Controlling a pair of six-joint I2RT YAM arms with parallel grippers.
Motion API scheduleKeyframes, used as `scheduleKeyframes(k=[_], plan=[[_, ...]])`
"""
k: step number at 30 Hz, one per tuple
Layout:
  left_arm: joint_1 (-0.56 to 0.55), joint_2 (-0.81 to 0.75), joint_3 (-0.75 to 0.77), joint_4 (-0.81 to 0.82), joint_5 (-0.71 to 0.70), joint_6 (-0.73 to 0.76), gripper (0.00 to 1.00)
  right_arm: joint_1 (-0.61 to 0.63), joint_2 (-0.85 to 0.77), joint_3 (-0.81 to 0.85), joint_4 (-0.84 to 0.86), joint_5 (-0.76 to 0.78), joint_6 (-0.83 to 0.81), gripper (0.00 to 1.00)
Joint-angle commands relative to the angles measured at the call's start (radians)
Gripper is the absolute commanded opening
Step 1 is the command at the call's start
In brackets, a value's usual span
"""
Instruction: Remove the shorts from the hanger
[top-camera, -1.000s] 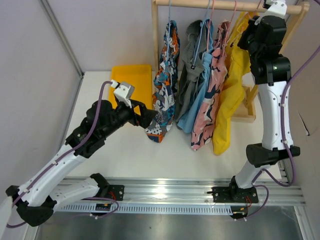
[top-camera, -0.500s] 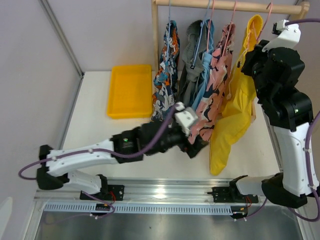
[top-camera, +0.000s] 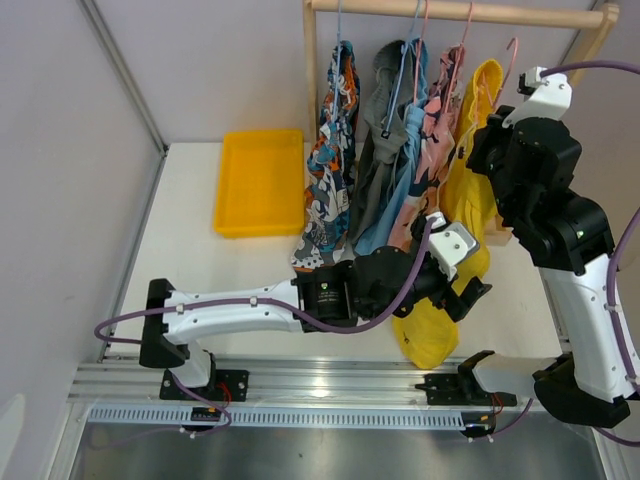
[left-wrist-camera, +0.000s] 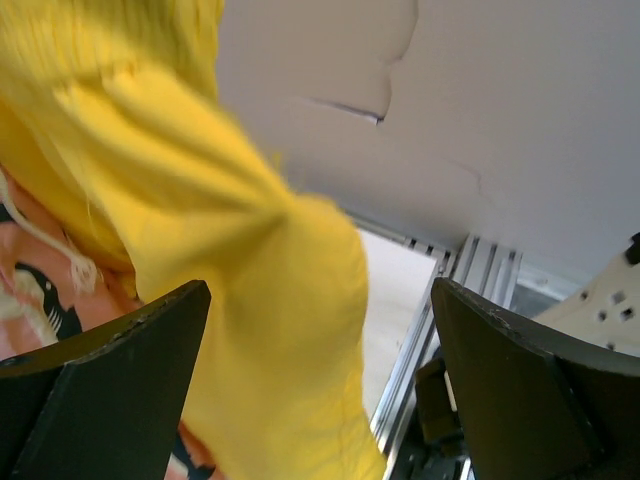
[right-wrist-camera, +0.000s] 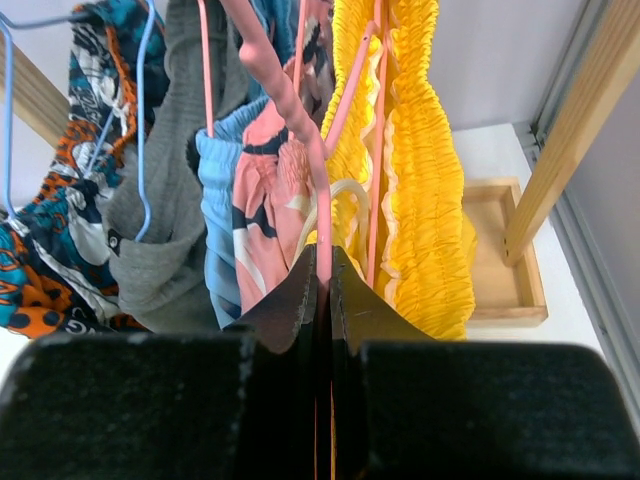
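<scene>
**A:** What hangs on the wooden rack?

**B:** Four pairs side by side from its rail: blue-orange-white print shorts, grey shorts, light blue shorts and pink print shorts. The yellow shorts are at the right end. Their waistband is gathered along a pink hanger and their lower end sags toward the table's near edge.

**A:** And the left gripper?

**B:** It reaches across to that lower end with its fingers spread wide. Yellow fabric lies between them, but they are not closed on it. The wrist view is blurred.

**A:** The right gripper?

**B:** It is closed tight on the pink hanger's wire, just beside the yellow waistband. In the top view the hanger's hook sits below the rail.
</scene>
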Motion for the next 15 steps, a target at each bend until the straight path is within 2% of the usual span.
scheduleKeyframes(k=[1,10,15], plan=[[-0.016,0.037,0.074,0.065,-0.051,0.029,0.99,0.009,-0.030,0.002,0.080,0.024,0.016,0.00],[-0.016,0.140,0.111,0.049,-0.077,0.019,0.99,0.007,-0.010,0.116,0.035,-0.007,0.027,0.00],[-0.016,0.156,0.068,0.065,-0.118,0.013,0.91,0.009,-0.001,0.173,0.006,-0.018,0.036,0.00]])
